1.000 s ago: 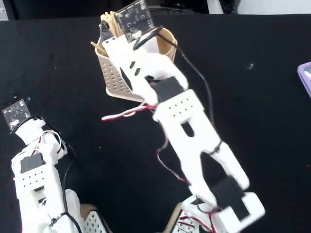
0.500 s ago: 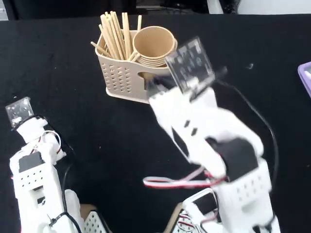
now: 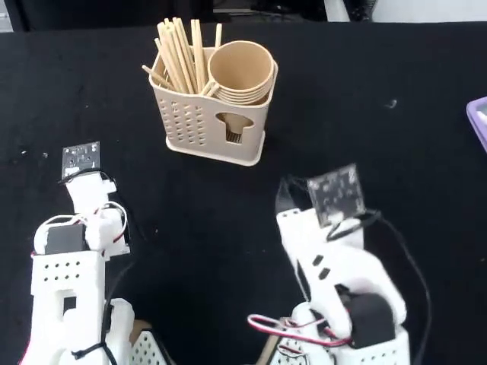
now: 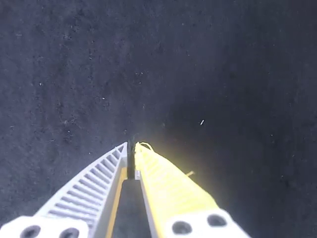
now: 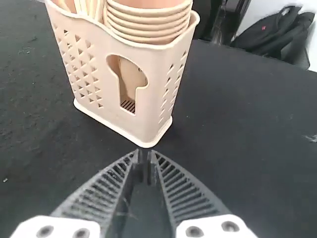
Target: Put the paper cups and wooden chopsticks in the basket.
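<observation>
A beige perforated basket [image 3: 199, 125] stands at the far middle of the black table. It holds a stack of paper cups [image 3: 241, 70] on one side and a bundle of wooden chopsticks [image 3: 179, 52] on the other. The right wrist view shows the basket [image 5: 99, 84] close ahead with the stacked cups [image 5: 148, 20] in it. My right gripper [image 5: 144, 157] is shut and empty, just short of the basket's base. My left gripper [image 4: 131, 148] is shut and empty over bare black cloth, near the table's left front.
A purple object [image 3: 479, 118] shows at the right edge of the table. Both arm bases [image 3: 68, 304] sit at the near edge. Dark bags [image 5: 272, 29] lie beyond the table in the right wrist view.
The right arm has drawn back from above the basket toward the near edge, uncovering the cups. The left arm has shifted a little to the right.
</observation>
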`<move>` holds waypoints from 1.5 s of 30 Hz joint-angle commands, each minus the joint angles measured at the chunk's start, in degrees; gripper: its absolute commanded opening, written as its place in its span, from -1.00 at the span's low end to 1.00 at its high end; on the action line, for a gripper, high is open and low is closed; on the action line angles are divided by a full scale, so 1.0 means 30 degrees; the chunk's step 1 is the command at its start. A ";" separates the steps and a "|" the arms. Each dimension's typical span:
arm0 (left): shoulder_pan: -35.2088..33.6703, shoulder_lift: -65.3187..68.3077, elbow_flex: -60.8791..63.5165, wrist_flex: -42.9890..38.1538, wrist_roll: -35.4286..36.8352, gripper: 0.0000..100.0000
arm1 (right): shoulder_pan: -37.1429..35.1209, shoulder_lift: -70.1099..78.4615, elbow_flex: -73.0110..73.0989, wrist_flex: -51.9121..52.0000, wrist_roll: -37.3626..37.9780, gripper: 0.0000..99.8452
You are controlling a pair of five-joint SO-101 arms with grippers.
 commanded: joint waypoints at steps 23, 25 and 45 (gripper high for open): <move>0.2066 -1.5033 0.7165 0.2168 -0.0440 -0.94 | 0.0440 -0.5231 0.9714 0.0176 -0.0205 -0.93; 0.2066 -1.5326 0.7223 0.2168 0.0059 -0.94 | 0.0469 -0.5231 1.0359 0.0176 -0.0176 -0.93; 0.1187 -1.5502 1.1678 0.1055 0.1670 -0.94 | 0.0440 -0.5231 1.0447 0.3487 -0.0176 -0.94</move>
